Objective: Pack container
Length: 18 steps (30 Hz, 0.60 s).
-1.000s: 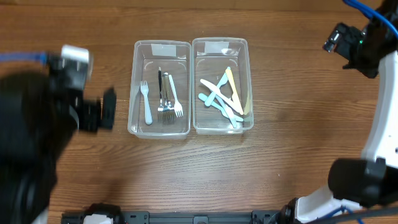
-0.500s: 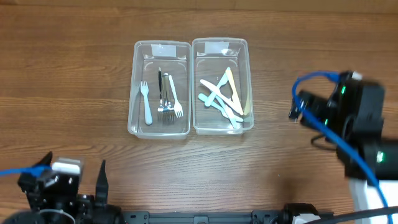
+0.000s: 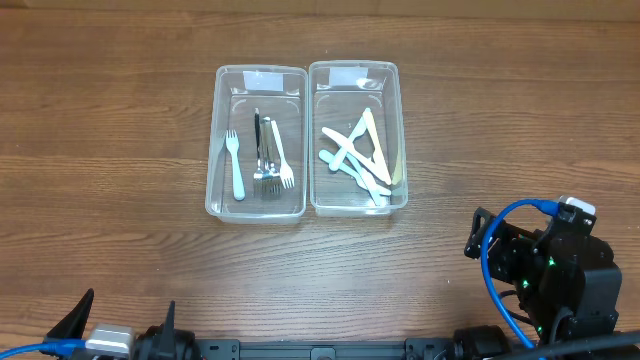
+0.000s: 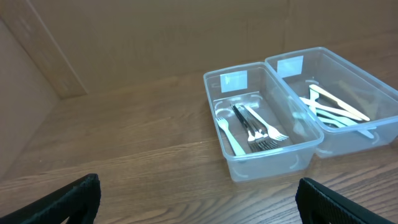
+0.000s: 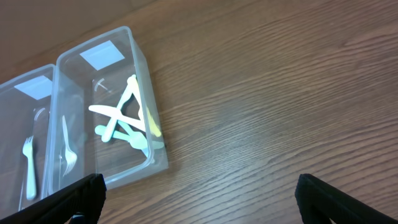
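Note:
Two clear plastic containers stand side by side at the table's middle. The left container [image 3: 212, 180] holds several forks [image 3: 265, 160], one pale blue, one white plastic and the others metal. The right container [image 3: 402, 140] holds several plastic knives [image 3: 358, 152], white, pale blue and yellow. Both show in the left wrist view [image 4: 231, 168] [image 4: 348, 146] and the right wrist view [image 5: 15, 118] [image 5: 144, 74]. My left gripper [image 3: 122, 322] is open and empty at the front left edge. My right gripper [image 3: 478, 236] is open and empty at the front right, well clear of the containers.
The brown wooden table [image 3: 120, 120] carries only the two containers. A blue cable [image 3: 500, 270] loops over the right arm. A cardboard wall [image 4: 124, 37] stands behind the table in the left wrist view.
Both arms have pulled back toward the table's front edge. The left arm dropped from the left middle to the front left corner. The right arm moved from the back right to the front right.

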### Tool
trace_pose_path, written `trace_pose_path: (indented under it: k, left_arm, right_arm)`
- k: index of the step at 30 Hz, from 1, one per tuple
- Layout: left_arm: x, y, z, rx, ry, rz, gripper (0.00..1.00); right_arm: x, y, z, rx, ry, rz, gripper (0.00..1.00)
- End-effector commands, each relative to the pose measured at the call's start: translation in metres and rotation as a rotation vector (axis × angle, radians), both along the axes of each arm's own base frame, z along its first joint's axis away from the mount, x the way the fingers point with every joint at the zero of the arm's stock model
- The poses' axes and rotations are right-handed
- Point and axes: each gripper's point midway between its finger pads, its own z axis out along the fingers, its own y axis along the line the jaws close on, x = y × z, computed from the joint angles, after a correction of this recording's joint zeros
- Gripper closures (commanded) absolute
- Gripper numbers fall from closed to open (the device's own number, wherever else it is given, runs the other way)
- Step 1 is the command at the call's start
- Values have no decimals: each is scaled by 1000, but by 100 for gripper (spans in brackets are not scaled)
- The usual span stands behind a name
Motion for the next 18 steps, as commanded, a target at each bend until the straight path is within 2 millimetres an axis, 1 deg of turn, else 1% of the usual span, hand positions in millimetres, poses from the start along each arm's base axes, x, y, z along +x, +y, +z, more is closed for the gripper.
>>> trace_pose_path:
  k: [1, 4, 7, 9, 11, 12, 13, 16, 18]
  left_arm:
    - [1, -4, -1, -11, 0, -24, 0]
    - [1, -4, -1, -11, 0, -24, 0]
    - [1, -5, 1, -12, -7, -28, 0]
    - [6, 5, 12, 59, -62, 18, 0]
    - [11, 11, 12, 136, -73, 41, 0]
    - [15, 13, 7, 177, -59, 43, 0]
    - [21, 11, -6, 227, -21, 27, 0]
    - [34, 5, -36, 237, 61, -5, 0]
    - [38, 3, -45, 237, 88, -19, 0]
  right_arm:
    - [2, -2, 1, -7, -10, -14, 0]
    - [4, -2, 3, -7, -18, -14, 0]
    - [13, -1, 7, -5, -39, -14, 0]
    - [21, 0, 7, -5, -40, -14, 0]
    - [31, 1, 2, -9, -11, -14, 0]
    - [36, 2, -2, -11, 8, -14, 0]
    - [46, 3, -12, -15, 45, -13, 0]
    - [60, 5, -35, -27, 145, -13, 0]
    - [65, 5, -42, -30, 175, -12, 0]
